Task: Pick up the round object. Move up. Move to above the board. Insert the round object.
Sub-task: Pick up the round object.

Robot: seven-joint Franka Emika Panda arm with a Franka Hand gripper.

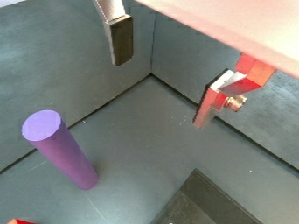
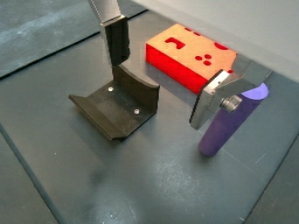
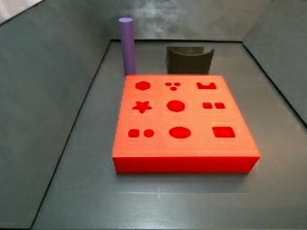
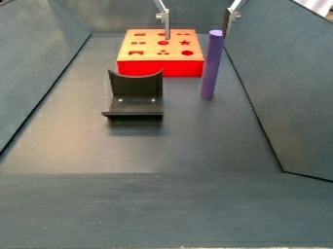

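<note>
Gripper (image 2: pixel 163 83) is hanging wide open above the floor, holding nothing. Purple peg (image 4: pixel 212 64) is standing upright on the floor just beside the red board (image 4: pixel 136 64), untouched. Dark fixture (image 4: pixel 134 94) is sitting near the board.

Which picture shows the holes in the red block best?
A side view: the board fills it, every cut-out seen from above. The far side view shows it small; a wrist view only partly. The gripper hangs open nearby.
</note>
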